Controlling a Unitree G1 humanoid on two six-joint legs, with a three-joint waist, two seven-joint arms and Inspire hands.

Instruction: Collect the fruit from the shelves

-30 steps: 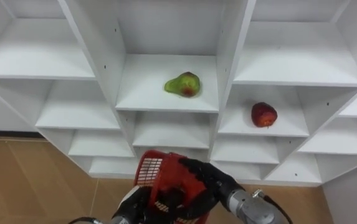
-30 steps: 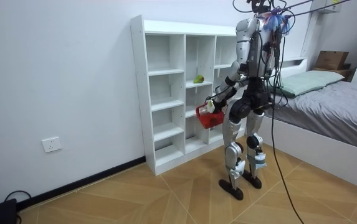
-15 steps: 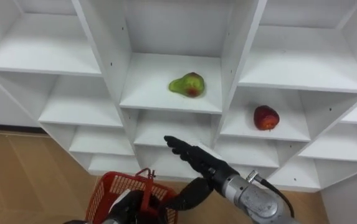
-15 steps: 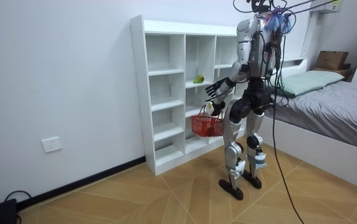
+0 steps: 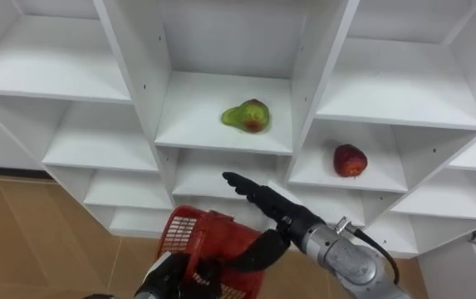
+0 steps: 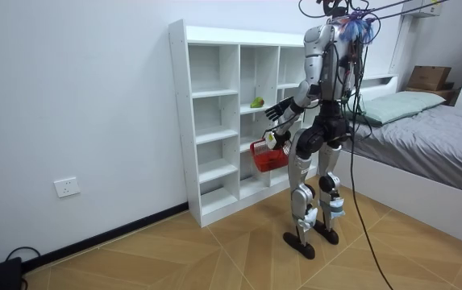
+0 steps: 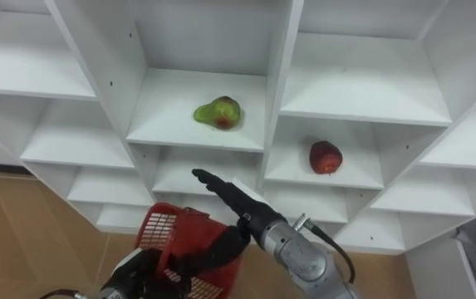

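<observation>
A green pear [image 5: 246, 115] lies on the middle shelf of the white closet [image 5: 311, 75]. One compartment to the right and a shelf lower sits a red apple [image 5: 350, 159]. My right hand [image 5: 258, 198] is open, fingers straight, reaching out below and in front of the pear's shelf without touching it. A red wire basket [image 5: 213, 245] hangs low in front of me, to the left of the right forearm. My left hand [image 5: 167, 278] at the bottom edge is curled on the basket's handle. In the room view I stand upright facing the closet [image 6: 206, 97], with the basket [image 6: 266, 155] at hip height.
The other closet compartments around the fruit are bare. Upright dividers stand on both sides of the pear's compartment. Wooden floor [image 5: 22, 232] lies below on the left. A bed [image 6: 424, 121] stands at the room view's right, behind me.
My right hand has left the basket and stretched out, fingers straight, toward the shelves. The basket dipped low half a second ago and has come back up.
</observation>
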